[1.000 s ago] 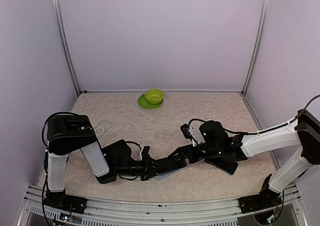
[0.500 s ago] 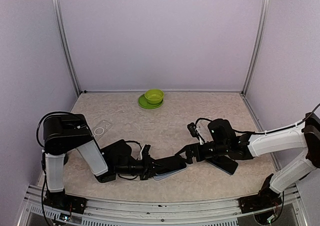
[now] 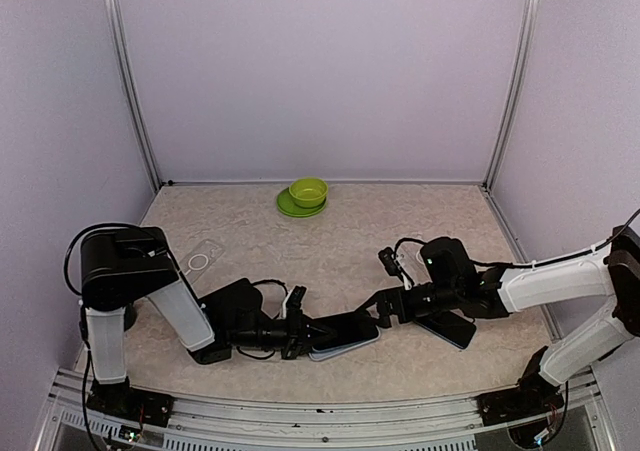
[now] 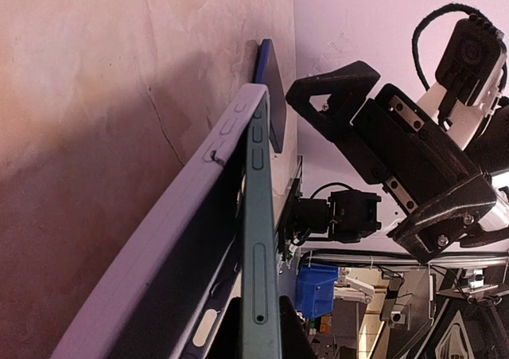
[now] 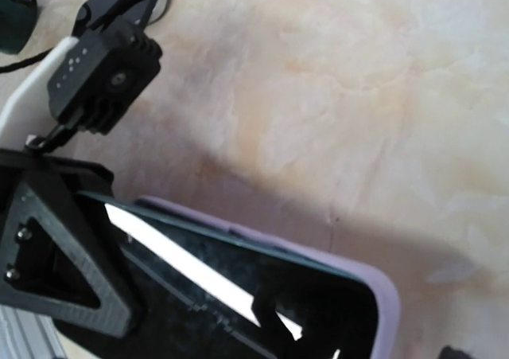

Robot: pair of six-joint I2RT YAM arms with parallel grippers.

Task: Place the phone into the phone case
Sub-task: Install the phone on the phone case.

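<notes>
Work low over the table (image 3: 330, 231), near its front edge. Find the phone (image 3: 348, 325) there, lying slanted on the lilac phone case (image 3: 352, 349) and only partly seated, to judge by the left wrist view. Hold the near end firm with the left gripper (image 3: 303, 333), clamped on the phone. Bring down the right gripper (image 3: 386, 309), spread as wide as can be and holding nothing, onto the far end just beside it. Press the raised long edge of the phone flat into the case lip, corner by corner. Avoid shoving lengthwise, for fear of sliding the pair out of the left grip. Line up the side buttons on the dark green edge with the bumps on the case wall before pressing.

No telling of the case being pinched along with the phone: jaws cut off at the bottom of the left wrist view, too dark from above. Hard to judge the seating of the far corner, cropped low in the right wrist view. Unclear: the flat dark slab (image 3: 452, 329) under the right arm. Too small to read: a clear thing (image 3: 201, 261) beside the left arm, possibly another case.
</notes>
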